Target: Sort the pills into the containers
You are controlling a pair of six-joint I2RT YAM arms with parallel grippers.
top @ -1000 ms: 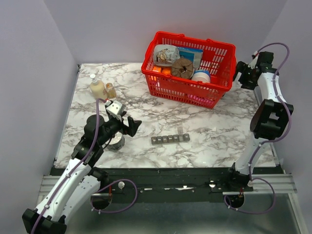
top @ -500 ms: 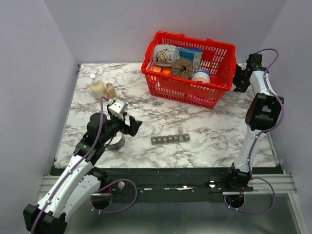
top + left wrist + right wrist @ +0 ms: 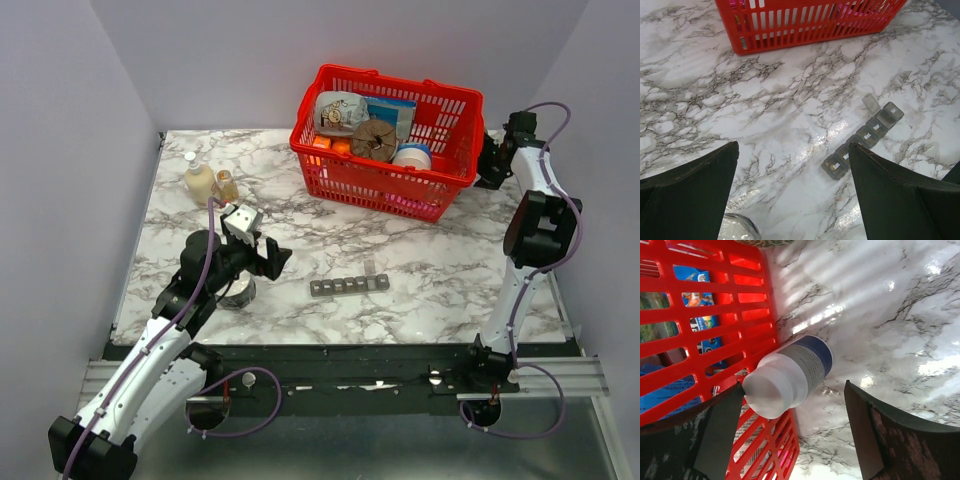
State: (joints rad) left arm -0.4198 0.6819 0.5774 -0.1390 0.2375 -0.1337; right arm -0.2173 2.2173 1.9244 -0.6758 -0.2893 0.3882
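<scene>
Table [image 3: 450, 280] with a white marble pattern and grey veins, enclosed by a back wall [image 3: 250, 60], left wall [image 3: 60, 200] and right wall [image 3: 610, 120] (all plain pale lilac). A black rail [image 3: 340, 365] borders the near edge, with grey sheet metal [image 3: 400, 450] below. Soft glare [image 3: 832, 136] shows on the glossy top.

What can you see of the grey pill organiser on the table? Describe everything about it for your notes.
The pill organiser is a long narrow strip of smoky grey, see-through plastic: a row of small square compartments with white day labels on their lids, among them Sun, Wed, Thur and Sat. One lid near the Sat end is flipped open; the others look shut. It lies flat on the marble table, apart from the red basket, touched by nothing else. Contents are too small to tell.
</scene>
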